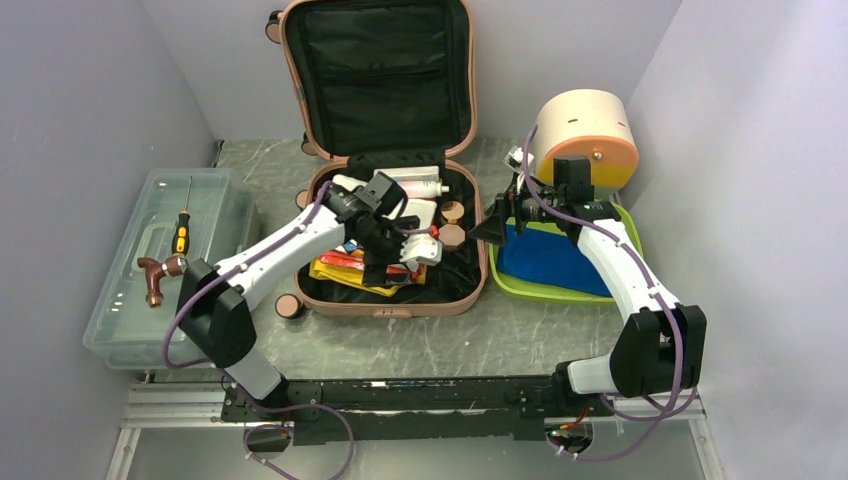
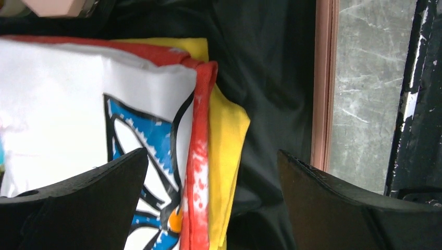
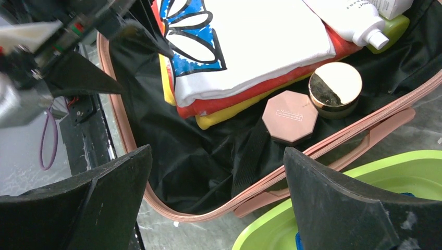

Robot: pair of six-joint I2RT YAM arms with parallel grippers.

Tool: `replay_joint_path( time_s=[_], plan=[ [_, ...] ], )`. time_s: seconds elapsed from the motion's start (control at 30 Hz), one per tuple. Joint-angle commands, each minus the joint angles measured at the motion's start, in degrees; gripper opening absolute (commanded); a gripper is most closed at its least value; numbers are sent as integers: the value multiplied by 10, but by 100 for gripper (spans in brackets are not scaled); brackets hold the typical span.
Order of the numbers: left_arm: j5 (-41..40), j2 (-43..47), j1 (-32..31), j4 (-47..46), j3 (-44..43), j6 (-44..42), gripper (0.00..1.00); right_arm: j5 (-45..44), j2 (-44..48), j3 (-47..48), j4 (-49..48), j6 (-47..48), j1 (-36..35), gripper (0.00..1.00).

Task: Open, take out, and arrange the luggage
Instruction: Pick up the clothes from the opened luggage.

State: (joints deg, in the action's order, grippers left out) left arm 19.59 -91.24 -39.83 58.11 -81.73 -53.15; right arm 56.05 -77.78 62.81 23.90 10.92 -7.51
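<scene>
While lying open at the middle of the table [image 1: 520, 340] toward its far edge, points the luggage [image 1: 380, 80] wheels-left, handle-right, long axis left-right, lid upright behind. Left jaws wide apart, empty, over folded shirts [image 2: 78, 104]; right jaws wide apart, empty, above the right rim.

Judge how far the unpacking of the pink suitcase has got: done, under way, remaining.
Done: the luggage lies open, lid propped up. Under way: the left gripper hangs open over the folded clothes; the right gripper hovers open at the rim. Left: clothes, white bottle, pink compact and gold-lidded jar sit inside, yet to come out.
</scene>
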Motion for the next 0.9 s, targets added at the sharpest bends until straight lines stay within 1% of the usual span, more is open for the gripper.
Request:
replay_joint_path(
  time_s=[0.0,0.17,0.4,0.57,0.7,0.87],
  plan=[
    [-4,-31,-18,-7,-24,-8,99,24,5,-2,-23,9,2,100],
    [-48,-72,-27,-39,-44,8,93,32,1,1,-16,12,2,100],
    [-57,-101,-26,-70,-68,18,86,36,-4,0,-18,9,3,100],
    [-44,-118,-27,-61,-83,19,78,41,-9,-1,-26,-4,2,100],
    [-20,-133,-27,-34,-94,14,68,43,-15,-4,-37,-23,2,100],
    [10,-140,-27,-11,-105,16,60,53,-32,-9,-58,-56,1,100]
  ],
)
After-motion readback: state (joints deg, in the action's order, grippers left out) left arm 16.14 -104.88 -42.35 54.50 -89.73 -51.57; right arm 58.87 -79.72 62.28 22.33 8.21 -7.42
